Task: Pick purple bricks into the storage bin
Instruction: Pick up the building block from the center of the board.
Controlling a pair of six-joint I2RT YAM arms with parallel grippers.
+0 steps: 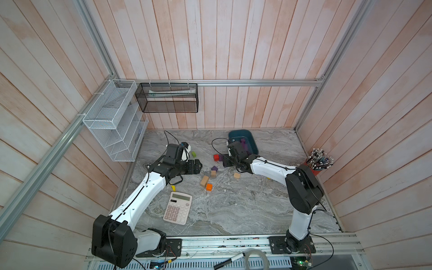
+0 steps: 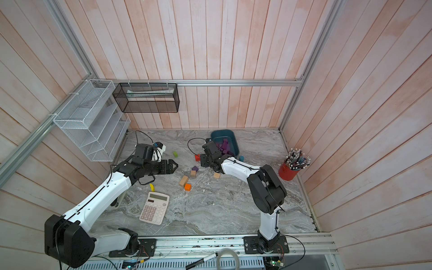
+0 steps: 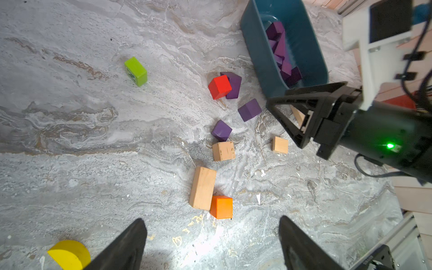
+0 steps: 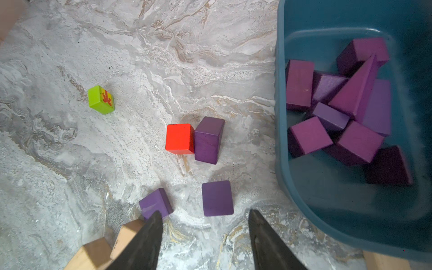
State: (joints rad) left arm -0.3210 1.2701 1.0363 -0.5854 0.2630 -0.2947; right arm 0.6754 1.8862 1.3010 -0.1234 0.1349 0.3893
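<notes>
We see the marbled grey tabletop (image 1: 233, 210) filling the lower centre of both top views, with the two arms reaching in from the bottom edge. The storage bin (image 1: 253, 142), dark teal, sits at the upper centre of the tabletop and appears at the right edge of the right wrist view (image 4: 304, 191), where we count a heap of purple bricks (image 4: 350, 105) inside it. The calculator (image 1: 177, 207) lies at lower left of centre. The left gripper (image 3: 212, 243), at the bottom of the left wrist view, stands with its jaws spread wide and nothing between them, above bare tabletop. The right gripper (image 4: 205, 233) hangs just beside the bin with its jaws parted and empty. Three purple bricks remain outside the bin: an oblong one (image 4: 208, 139) touching a red block (image 4: 179, 138), a flat-topped one (image 4: 217, 198) just ahead of the right gripper, and a smaller one (image 4: 155, 205) partly behind one of its fingers. Tan blocks (image 3: 202, 188), an orange block (image 3: 221, 207) and a green block (image 3: 136, 71) lie nearby.
</notes>
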